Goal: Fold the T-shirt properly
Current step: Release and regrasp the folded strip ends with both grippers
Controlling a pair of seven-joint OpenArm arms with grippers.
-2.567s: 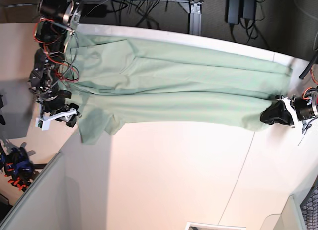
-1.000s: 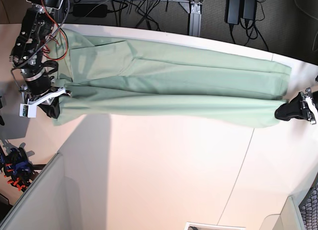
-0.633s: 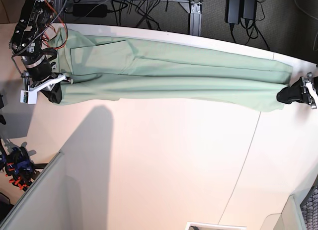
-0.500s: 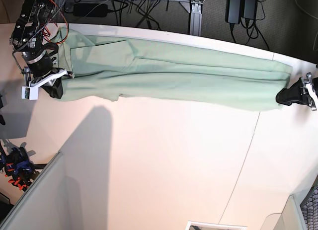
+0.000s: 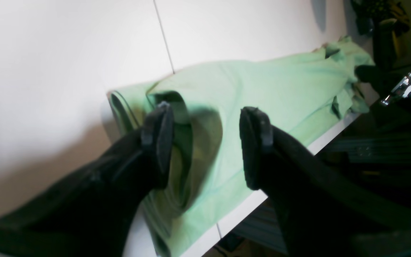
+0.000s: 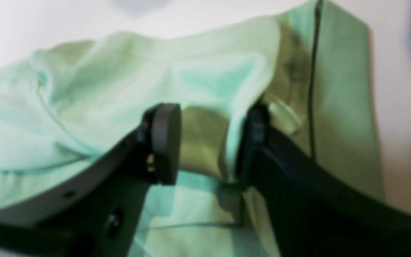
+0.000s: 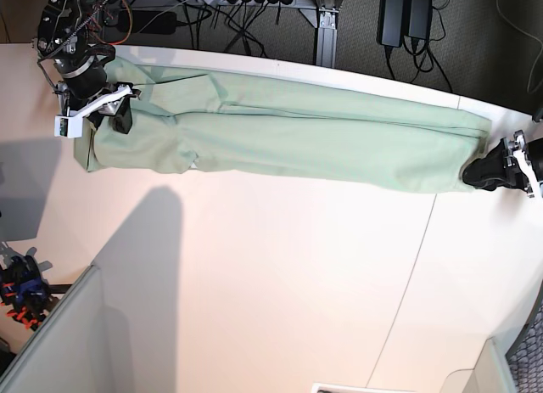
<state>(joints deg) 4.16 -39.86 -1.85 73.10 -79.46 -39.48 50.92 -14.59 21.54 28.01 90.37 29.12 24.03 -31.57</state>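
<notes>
My left jaws (image 5: 206,148) stand open over one end of the T-shirt (image 7: 314,147), and my right jaws (image 6: 209,146) are parted too, cloth between and against their fingers, perhaps just touching. The shirt lies in a long folded band across the table (image 7: 288,266). Beyond the table's far edge are a metal post (image 7: 326,36), black boxes (image 7: 405,15) and tangled cables (image 7: 431,58).
</notes>
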